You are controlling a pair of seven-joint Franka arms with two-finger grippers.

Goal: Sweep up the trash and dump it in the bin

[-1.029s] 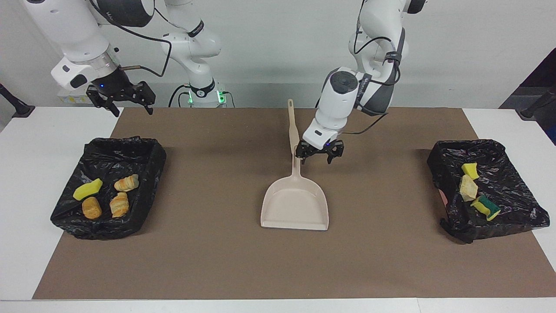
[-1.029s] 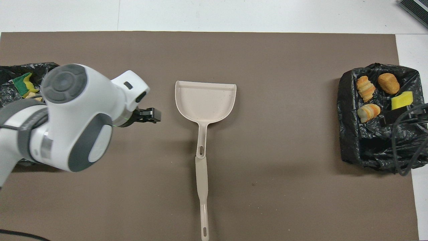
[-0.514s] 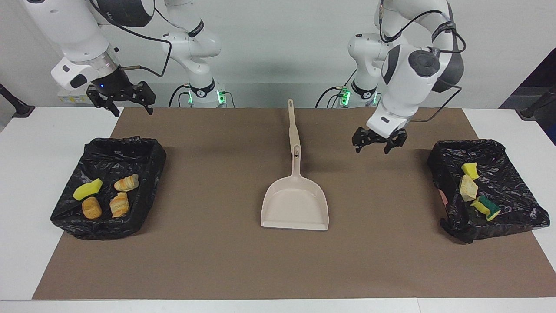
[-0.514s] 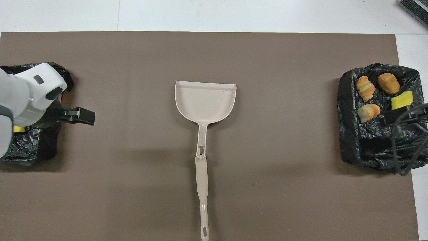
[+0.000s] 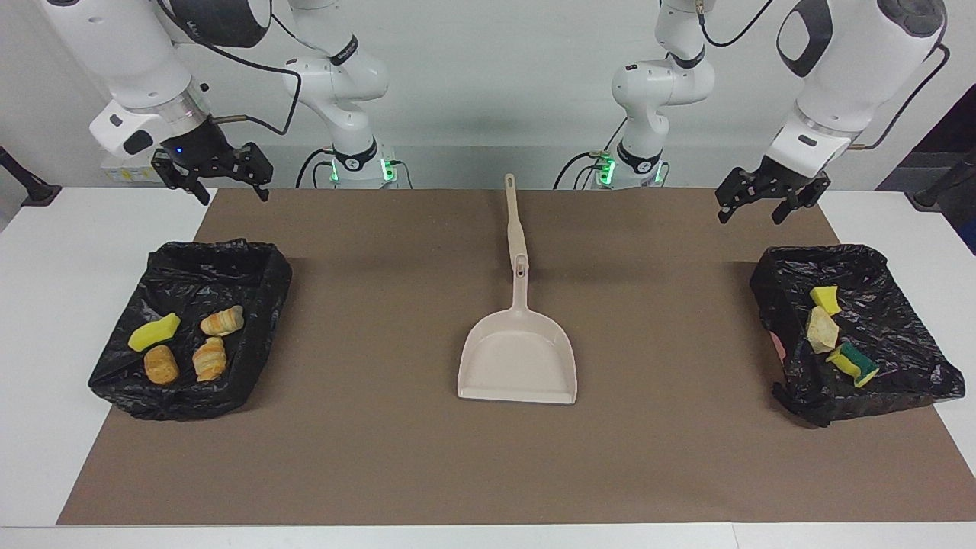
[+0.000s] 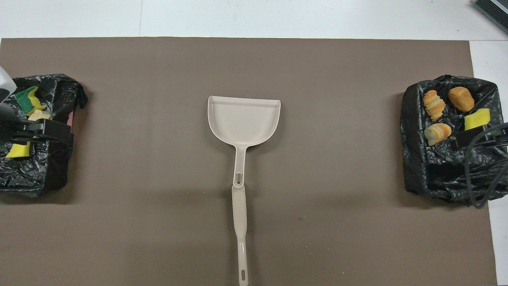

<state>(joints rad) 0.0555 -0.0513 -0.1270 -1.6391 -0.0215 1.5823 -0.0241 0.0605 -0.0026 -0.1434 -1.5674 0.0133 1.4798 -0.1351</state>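
Since a second ago my left gripper (image 5: 770, 201) has swung up from the dustpan (image 5: 518, 364) handle to hang over the mat's edge by the left arm's bin (image 5: 907, 358), jaws open, empty. My right gripper (image 5: 215, 174) waits, open, empty. Trash (image 5: 823, 329) lies in both bins.

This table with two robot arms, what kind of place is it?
Probably a robotics lab bench set up for a cleaning test: a brown mat, a beige dustpan, and two bag-lined bins holding sponge and bread scraps.
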